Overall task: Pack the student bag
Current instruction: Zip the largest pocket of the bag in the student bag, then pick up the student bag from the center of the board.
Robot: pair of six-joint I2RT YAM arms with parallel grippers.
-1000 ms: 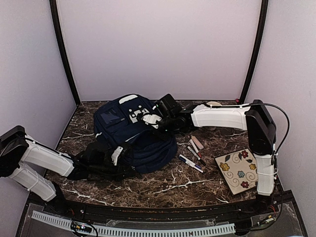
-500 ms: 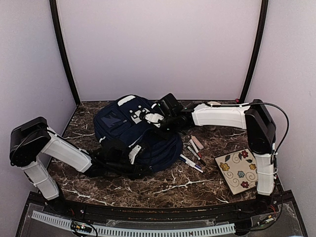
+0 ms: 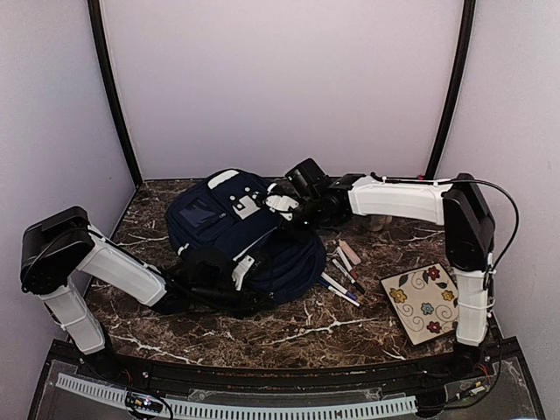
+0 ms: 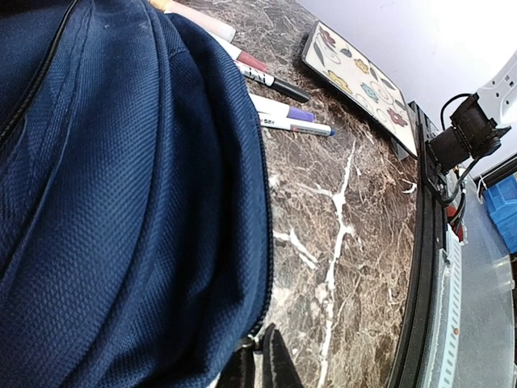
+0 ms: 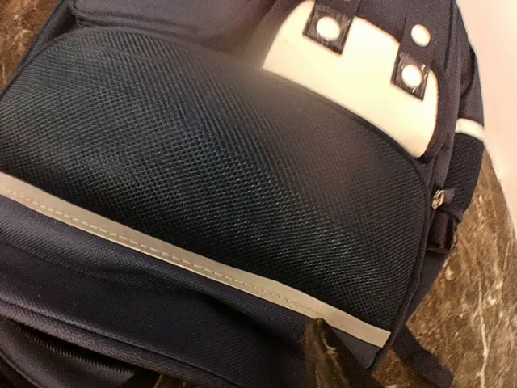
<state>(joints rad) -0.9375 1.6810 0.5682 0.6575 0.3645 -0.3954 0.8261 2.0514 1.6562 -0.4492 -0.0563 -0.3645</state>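
Left wrist: student bag (image 4: pixel 121 202) lies against the pinched-shut left claw (image 4: pixel 260 365).

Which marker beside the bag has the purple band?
The white marker lying alongside the thin blue-tipped pen; the marker beyond it shows black and red.

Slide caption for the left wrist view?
Left gripper shut at the bag's zip end; markers and a flowered board beyond on the marble table.

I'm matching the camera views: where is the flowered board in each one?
Top external: flowered board at lower right.
Left wrist: flowered board at top, right of centre.
Right wrist: not in it.
Shared landmark: the bag, in all three.
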